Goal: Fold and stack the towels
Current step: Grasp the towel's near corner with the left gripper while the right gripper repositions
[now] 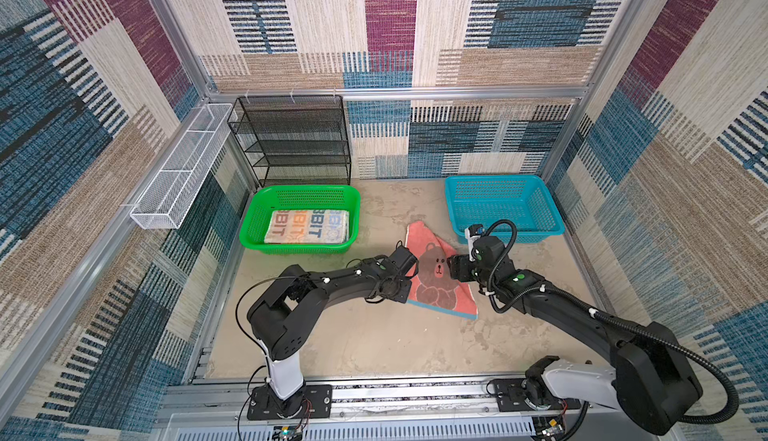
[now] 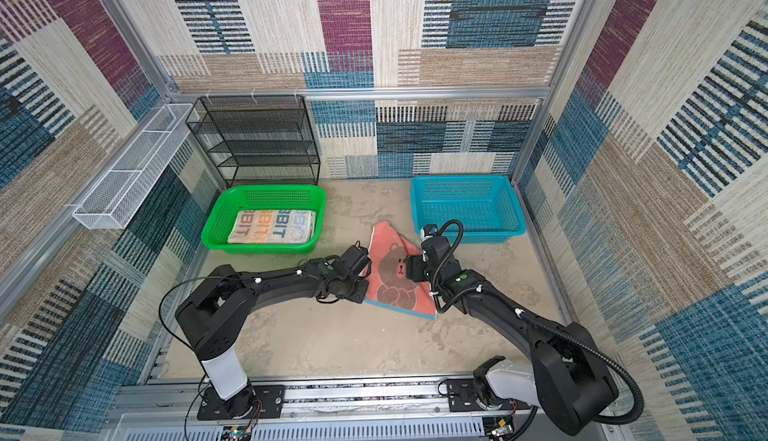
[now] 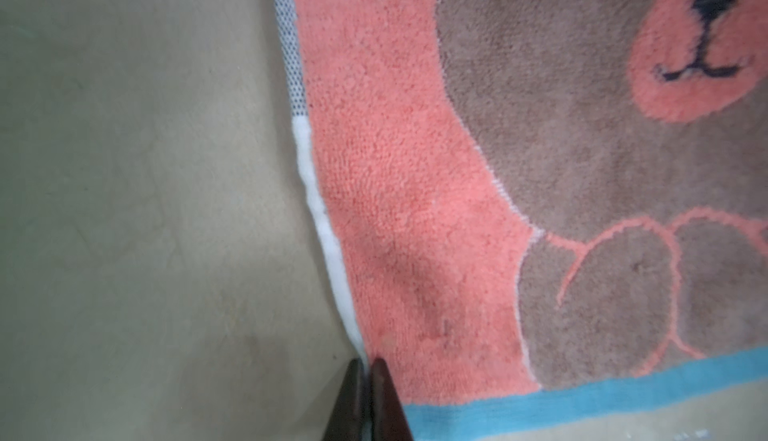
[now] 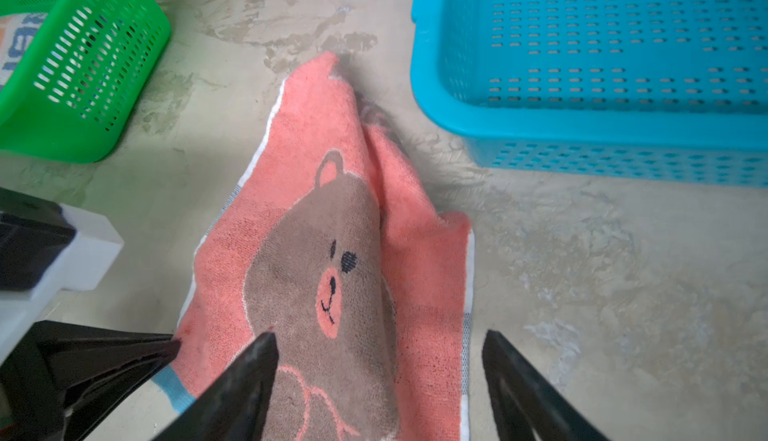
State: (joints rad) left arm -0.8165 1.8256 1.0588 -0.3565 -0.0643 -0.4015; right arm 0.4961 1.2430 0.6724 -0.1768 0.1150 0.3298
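A coral towel (image 1: 436,293) (image 2: 392,289) with a brown bear lies rumpled on the table between the two arms, its far corner bunched into a ridge. My left gripper (image 3: 368,362) (image 1: 409,281) is shut on the white hem of its left edge (image 3: 324,227). Over the towel's right side hangs my right gripper (image 4: 380,335) (image 1: 455,270), open, one finger above the bear (image 4: 316,252) and the other beyond the right hem. A folded whitish towel (image 1: 307,227) (image 2: 272,227) with orange and blue letters lies in the green basket (image 1: 299,189).
The blue basket (image 1: 503,179) (image 4: 582,127) stands just beyond the right gripper, with nothing showing in it. A black mesh shelf rack (image 1: 291,139) stands at the back left behind the green basket (image 4: 83,85). A white wire tray (image 1: 183,168) hangs on the left wall.
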